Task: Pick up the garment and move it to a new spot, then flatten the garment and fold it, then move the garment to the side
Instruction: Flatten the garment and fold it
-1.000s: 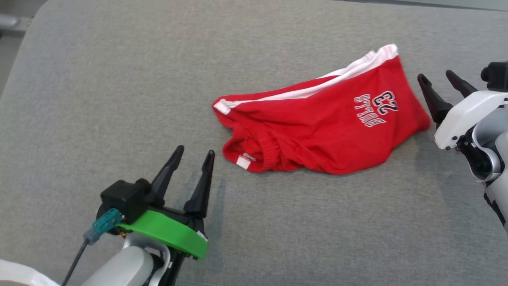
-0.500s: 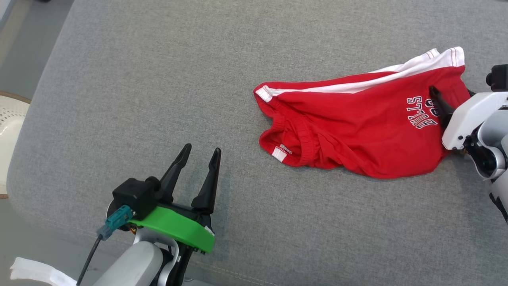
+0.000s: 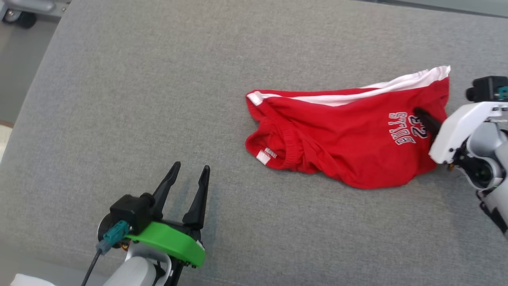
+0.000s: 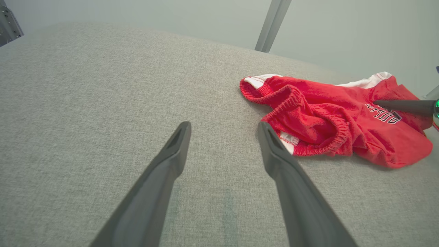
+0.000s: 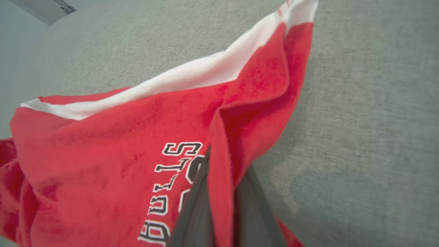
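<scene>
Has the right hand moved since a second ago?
Yes. The right hand went leftward: it stood open off the shorts, and now pinches their fold by the print.

**One word, one number on the shorts**

The red jersey shorts with a white side stripe (image 3: 341, 143) carry the word "BULLS" in outlined block letters on one leg. The number "23" stands beside it, partly covered. The small white sewn-in tag (image 3: 263, 157) at the waistband bears print too small to read.
</scene>
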